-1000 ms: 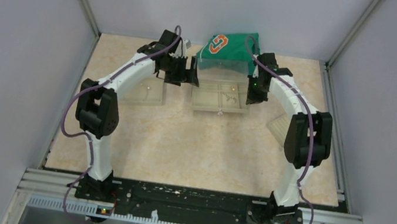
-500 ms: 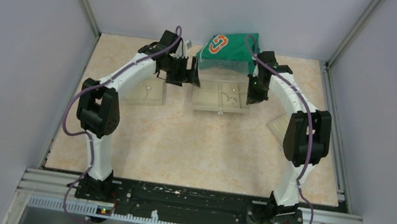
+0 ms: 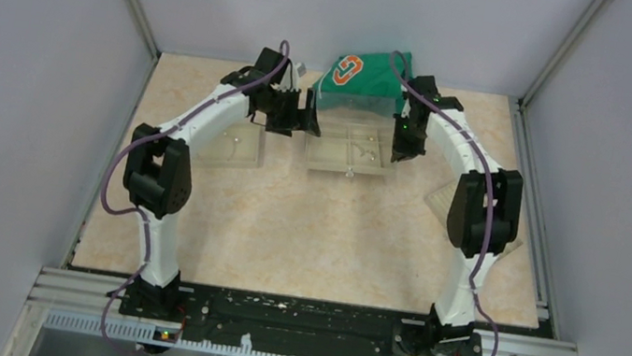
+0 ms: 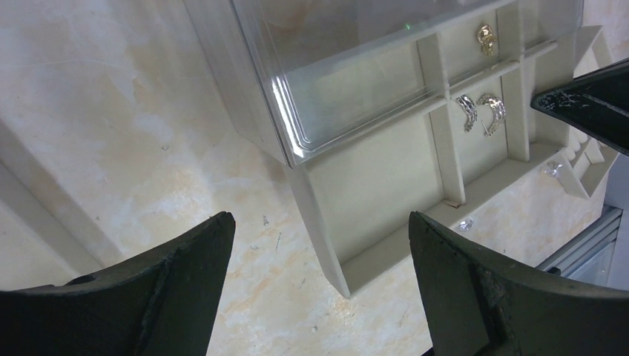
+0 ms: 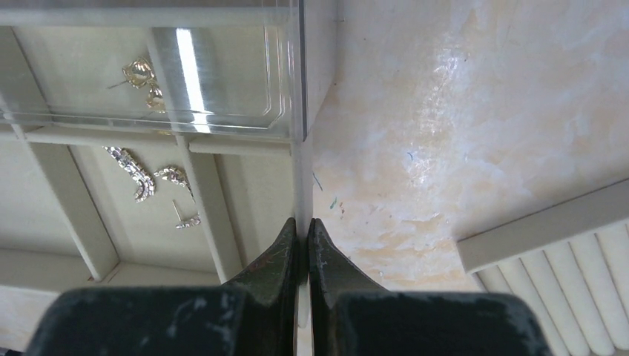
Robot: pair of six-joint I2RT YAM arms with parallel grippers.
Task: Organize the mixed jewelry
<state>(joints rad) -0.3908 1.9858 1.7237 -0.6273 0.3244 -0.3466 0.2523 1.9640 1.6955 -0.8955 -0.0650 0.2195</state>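
Two grippers, both at the jewelry box (image 3: 351,157), which sits mid-bench toward the far edge. A green cloth (image 3: 361,73) with an orange logo lies at the far edge and overlaps the box's far end in the top view.

Left gripper (image 4: 319,221): my jaws are wide apart with nothing gripped. It hangs at the box's left side, over the left wall and bare bench (image 4: 111,111).

Right gripper (image 5: 303,226): my jaws are pinched narrow on the box's thin right side wall. A pale sliver of that wall shows between the fingers.

Jewelry:
- A pair of silvery curved earrings (image 5: 133,172) sits in an uncovered compartment toward the box's right side, just clear of the clear lid (image 5: 222,74).
- A small silvery stud (image 5: 187,220) is in the same compartment, near the pair but apart from it.
- Gold shell-shaped pieces (image 5: 145,81) sit one compartment farther back, under the lid. I can't tell whether they touch each other.
- The clear piece on the outside of the box's near wall is a knob, not jewelry.

Other trays: a shallow tray (image 3: 232,147) lies left of the box under my left arm. A ribbed tray (image 5: 564,252) lies right of the box, near my right fingers and apart from the box.
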